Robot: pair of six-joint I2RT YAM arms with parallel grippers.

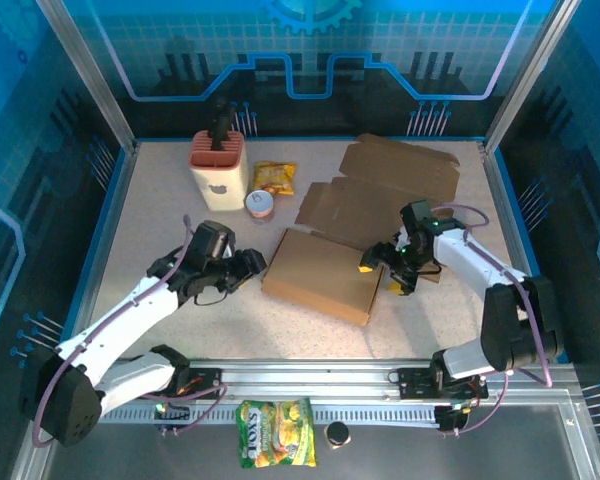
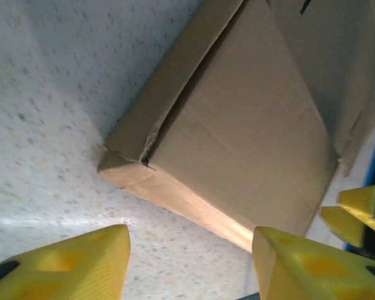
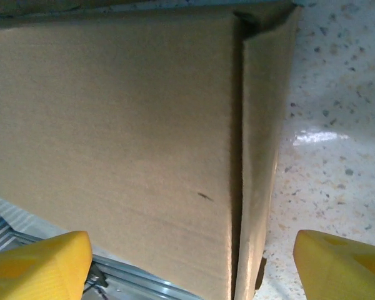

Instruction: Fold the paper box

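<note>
Paper box (image 1: pixel 323 275) sits mid-table, its closed body toward the near edge and its flat flaps spread toward the far right corner. Your left arm reaches low from the near left corner. Its tool (image 1: pixel 252 262) is just beside the box's left corner, fingers (image 2: pixel 69 265) parted, nothing between them. Your right arm bends in from the right edge. Its tool (image 1: pixel 380 278) stands wide at the box's right end, gripping nothing. Box faces are plain brown card. Snack bag (image 1: pixel 276 432) lettering, near edge: partly readable.
</note>
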